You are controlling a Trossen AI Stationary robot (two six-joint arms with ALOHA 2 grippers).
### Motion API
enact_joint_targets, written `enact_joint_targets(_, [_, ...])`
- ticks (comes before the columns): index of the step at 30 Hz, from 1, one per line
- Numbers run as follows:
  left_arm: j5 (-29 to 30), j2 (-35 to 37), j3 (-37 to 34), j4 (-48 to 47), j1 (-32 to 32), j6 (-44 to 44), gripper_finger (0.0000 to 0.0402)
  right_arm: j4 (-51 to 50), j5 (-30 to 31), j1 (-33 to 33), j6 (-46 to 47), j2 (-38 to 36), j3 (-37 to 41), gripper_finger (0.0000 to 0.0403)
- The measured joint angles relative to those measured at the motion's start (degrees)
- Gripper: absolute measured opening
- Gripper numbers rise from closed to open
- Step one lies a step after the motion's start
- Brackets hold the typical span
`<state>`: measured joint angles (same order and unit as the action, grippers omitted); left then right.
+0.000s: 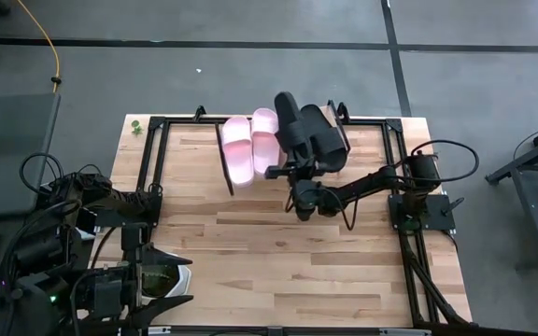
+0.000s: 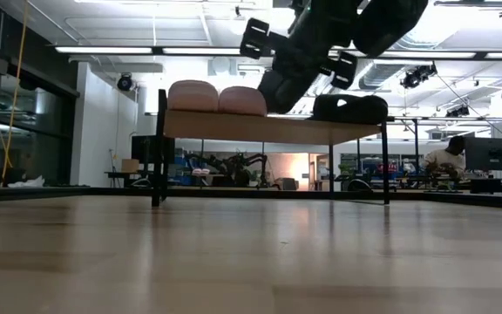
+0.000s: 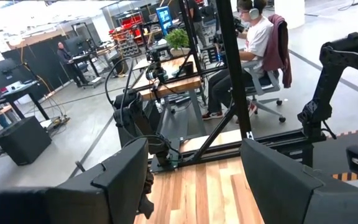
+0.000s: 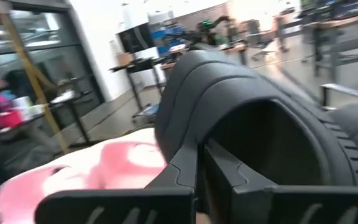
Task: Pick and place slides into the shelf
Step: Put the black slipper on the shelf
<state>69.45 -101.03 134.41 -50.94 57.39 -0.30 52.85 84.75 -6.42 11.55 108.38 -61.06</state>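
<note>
black slide (image 1: pixel 288 121) hangs tilted in the right gripper (image 1: pixel 294 166), fingers pinched tight on its strap, above the shelf (image 1: pixel 367 149); risk as i judge it: the slide sits crooked over the shelf's middle, so if it's let go at that angle it may land on the pink slide (image 1: pixel 265 138) next to it or roll off the shelf's edge; the grip is on a soft strap w/ narrow fingers, so it could also slip out early; in the low view the held slide's lower end is down at the shelf top (image 2: pixel 260 128); rel. to the shelf: two pink slides lie side by side on its left part, 2nd black slide (image 1: pixel 323 131) lies flat on its right part, held one is between them, just over the gap; left gripper (image 3: pixel 191 180) waits w/ fingers spread wide & empty, far from the shelf at the table's near-left corner.
</note>
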Motion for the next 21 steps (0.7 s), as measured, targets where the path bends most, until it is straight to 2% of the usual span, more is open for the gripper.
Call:
enact_joint_targets(7, [0.00,-0.01,0.00,0.26,0.00,-0.13,0.0246,2.02,-8.54,0.81,-0.02,0.03,0.00,0.0000])
enact_joint_targets(14, [-0.01,-0.02,0.00,0.31,0.00,-0.37,0.0246,3.17,-9.07,0.83,-1.10,0.07,0.02,0.0000])
enact_joint_targets(21, [0.00,-0.02,0.00,0.32,0.00,-0.37,0.0246,5.32,-13.71,1.11,-4.54,0.13,0.07,0.0007])
